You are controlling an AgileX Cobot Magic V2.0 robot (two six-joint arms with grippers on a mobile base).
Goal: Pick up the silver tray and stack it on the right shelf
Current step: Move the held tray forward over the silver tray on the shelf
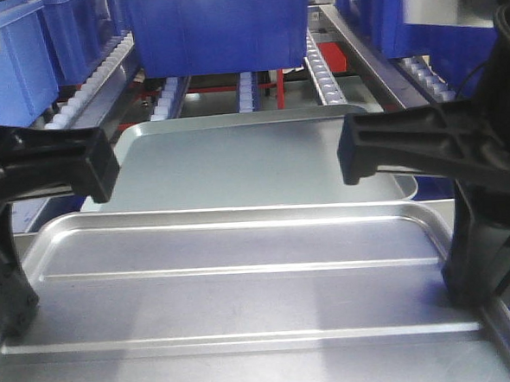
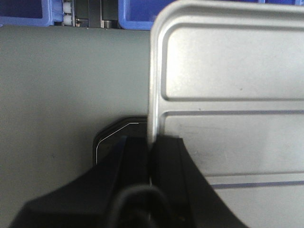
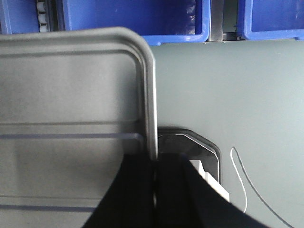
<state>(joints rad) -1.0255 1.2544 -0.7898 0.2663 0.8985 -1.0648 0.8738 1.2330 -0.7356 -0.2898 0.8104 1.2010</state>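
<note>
Matte grey surface (image 2: 57,95) below; behind, blue plastic bins (image 1: 219,24) sit on white roller rails (image 1: 321,70). The silver tray (image 1: 245,304), shiny metal with rounded corners, a raised rim and two long ridges, lies just before a duller flat grey tray (image 1: 253,161). The left tool (image 2: 151,142) pinches its left rim and the right tool (image 3: 154,159) its right rim

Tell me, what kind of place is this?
Probably a factory or warehouse storeroom: blue plastic bins sit on sloping racks of white rollers, and a silver tray lies in front.
</note>
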